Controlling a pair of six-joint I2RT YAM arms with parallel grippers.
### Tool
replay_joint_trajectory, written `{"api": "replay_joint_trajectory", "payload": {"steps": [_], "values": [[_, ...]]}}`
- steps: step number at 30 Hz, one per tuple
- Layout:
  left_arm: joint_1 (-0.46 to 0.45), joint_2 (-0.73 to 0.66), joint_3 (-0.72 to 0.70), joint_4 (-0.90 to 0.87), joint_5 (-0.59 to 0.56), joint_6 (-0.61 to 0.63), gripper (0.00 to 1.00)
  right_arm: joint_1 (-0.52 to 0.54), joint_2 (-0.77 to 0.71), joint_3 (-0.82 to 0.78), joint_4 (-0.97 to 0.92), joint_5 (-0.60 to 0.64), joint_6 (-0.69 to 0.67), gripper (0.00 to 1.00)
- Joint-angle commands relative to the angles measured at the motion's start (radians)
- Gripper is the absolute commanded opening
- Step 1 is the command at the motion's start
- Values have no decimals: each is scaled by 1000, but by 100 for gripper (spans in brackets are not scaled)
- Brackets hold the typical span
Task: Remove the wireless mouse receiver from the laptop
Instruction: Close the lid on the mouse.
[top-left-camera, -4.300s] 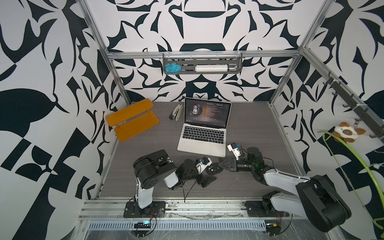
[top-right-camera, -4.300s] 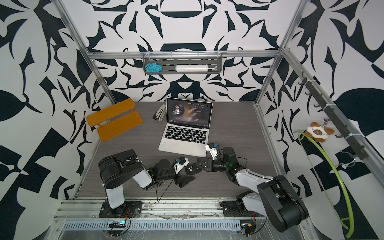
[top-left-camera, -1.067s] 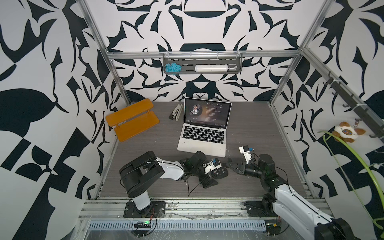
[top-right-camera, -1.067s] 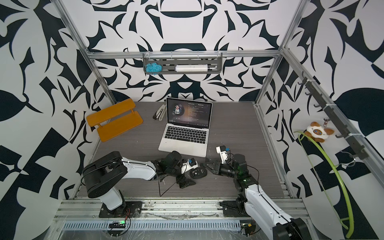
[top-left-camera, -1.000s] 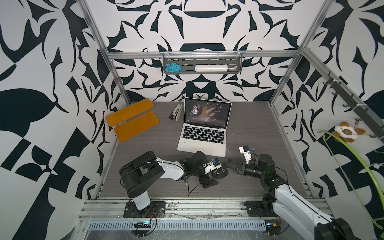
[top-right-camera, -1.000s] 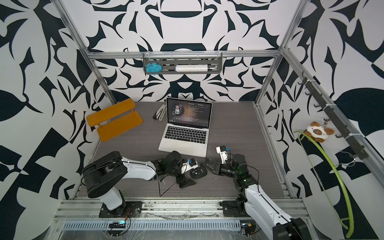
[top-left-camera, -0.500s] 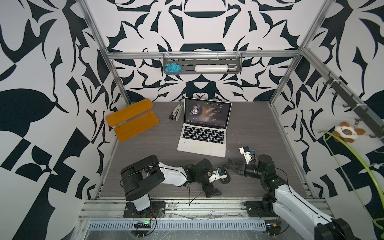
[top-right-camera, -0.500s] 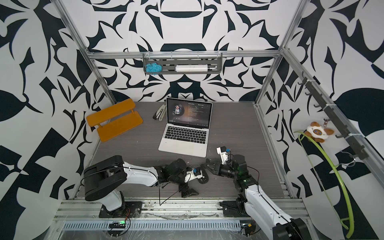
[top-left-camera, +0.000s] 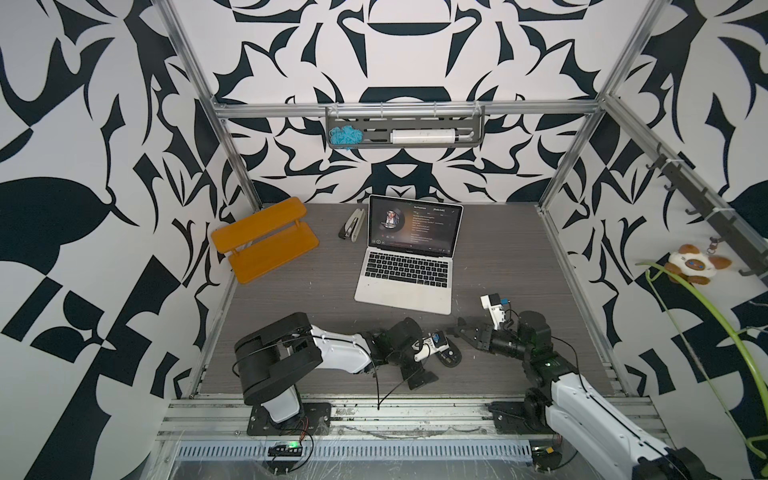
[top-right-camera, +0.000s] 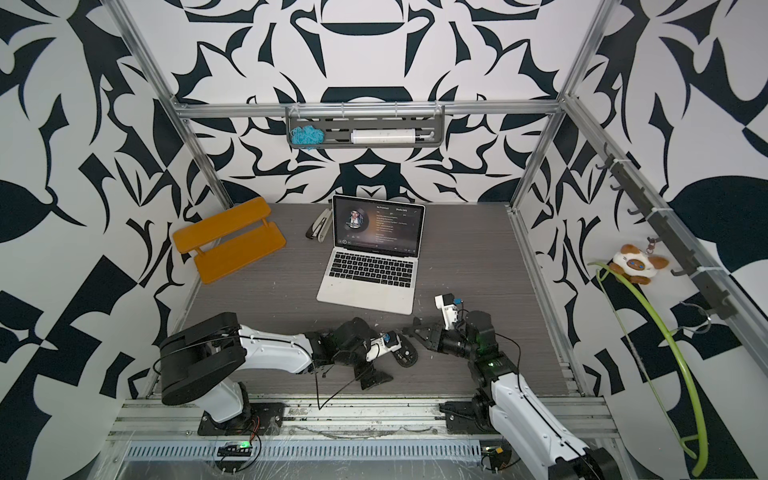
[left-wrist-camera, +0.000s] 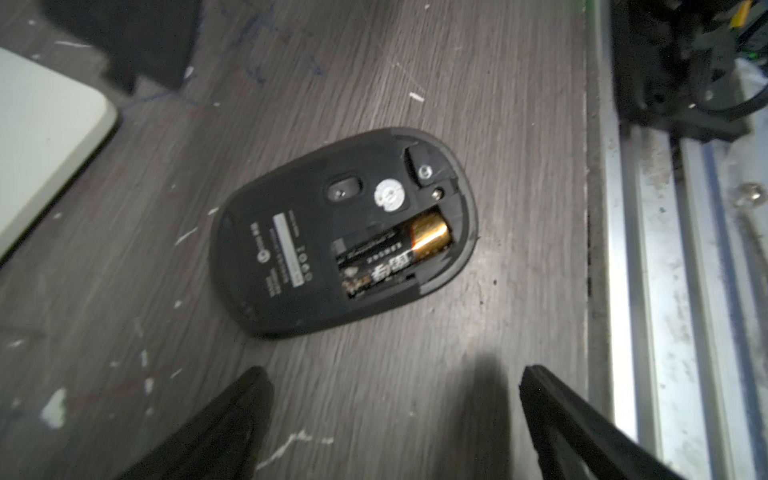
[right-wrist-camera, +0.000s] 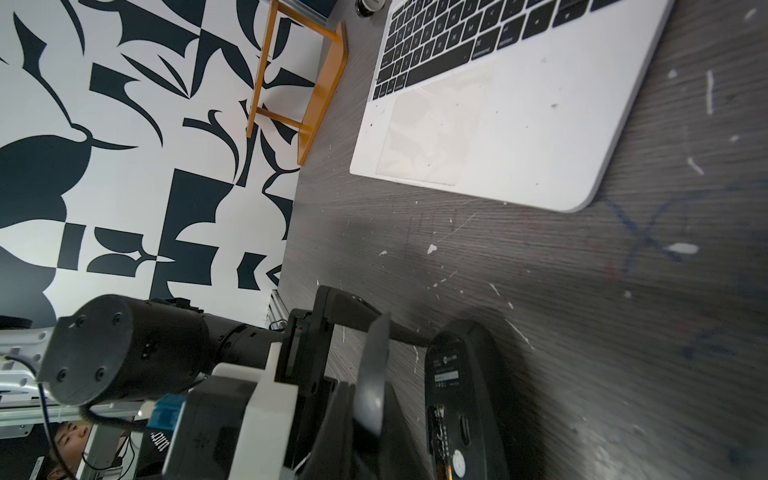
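Jaws of the left gripper (left-wrist-camera: 392, 372) stand wide apart and empty, hovering just short of the computer mouse (left-wrist-camera: 340, 232). It lies on its back near the front of the surface (top-left-camera: 291, 303), with the cover off and the battery (left-wrist-camera: 395, 249) exposed. Those of the right gripper (top-left-camera: 459, 332) are closed, with the tips near the mouse on its other side. A thin grey piece, most likely the mouse's cover, shows pinched between them.

The laptop (top-left-camera: 405, 286) sits open further back, well apart from both arms. No plug shows along the edges that both top views and the right wrist view reveal, but the port sides are too small to read for certain. In the left wrist view, what may be the wireless mouse receiver (left-wrist-camera: 424, 164), a small black piece, sits in the recess next to the battery. Blur keeps me from saying so firmly.

By my judgement the pull from the laptop looks done. What is left is at most seating that piece properly, refitting the mouse cover if that is wanted, and drawing the arms back
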Motion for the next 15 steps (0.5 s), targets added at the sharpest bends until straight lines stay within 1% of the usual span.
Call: {"api": "replay_joint_trajectory", "payload": {"steps": [1,5,6,7,8,9,10,13,15], "values": [[9,-66,-58,-82,-92,58,99,-6,-25,12,18,-12,6,0],[16,-152,-174,96,-76,238,99,-6,-26,13,20,-14,13,0],[24,-156,-184,124,-58,282,99,-6,-26,14,23,-15,15,0],[39,-150,-182,137,-11,337,99,-6,-27,17,24,-15,17,0],[53,-134,-168,131,37,400,99,-6,-28,20,26,-15,20,0],[65,-112,-151,130,51,434,99,-6,-30,23,28,-14,21,0],[86,-81,-125,122,69,460,99,-6,-30,28,26,-15,24,0],[167,-10,-49,85,200,506,99,-6,-44,39,29,-19,38,0],[194,24,-20,78,253,555,99,-6,-66,47,16,-20,43,0]]}}
